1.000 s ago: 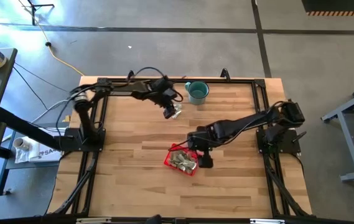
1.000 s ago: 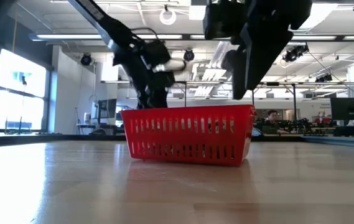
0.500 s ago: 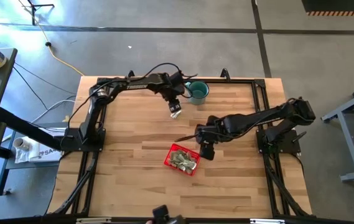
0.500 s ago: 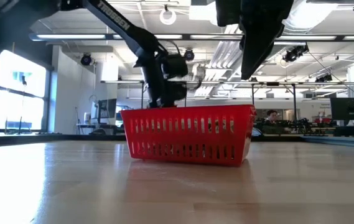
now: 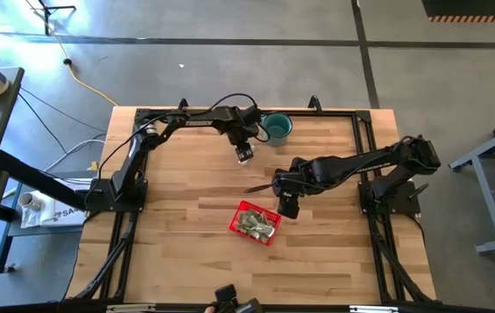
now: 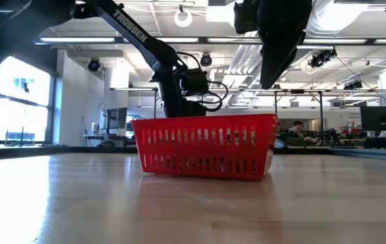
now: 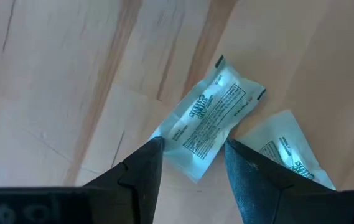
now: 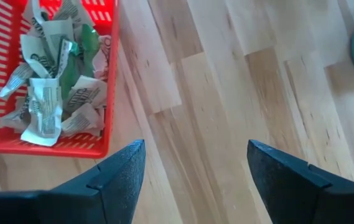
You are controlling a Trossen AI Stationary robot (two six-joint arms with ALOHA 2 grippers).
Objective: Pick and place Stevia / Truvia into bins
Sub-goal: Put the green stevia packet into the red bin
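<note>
1. Two packets [image 7: 211, 118] lie between and beyond the spread left gripper [image 7: 192, 162], which has descended onto them.
2. The empty, open right gripper [image 8: 192, 171] has withdrawn beside the filled basket [image 8: 46, 146]; picking resumes.

One red basket [image 5: 255, 223] sits on the bench [image 5: 177, 217], in the lower middle of the high view. It holds a crumpled heap of sweetener packets [image 8: 58, 93]; they overlap too much to count exactly, though they number roughly a dozen. Two more packets lie flat on the bare wood in the left wrist view, one [image 7: 208, 118] near the center of the frame and a second [image 7: 287, 152] touching it at the lower right. One teal mug [image 5: 276, 129] stands at the upper middle. Two arms reach over the bench, each carrying one end effector: left [image 5: 244, 156] and right [image 5: 286, 209].
</note>
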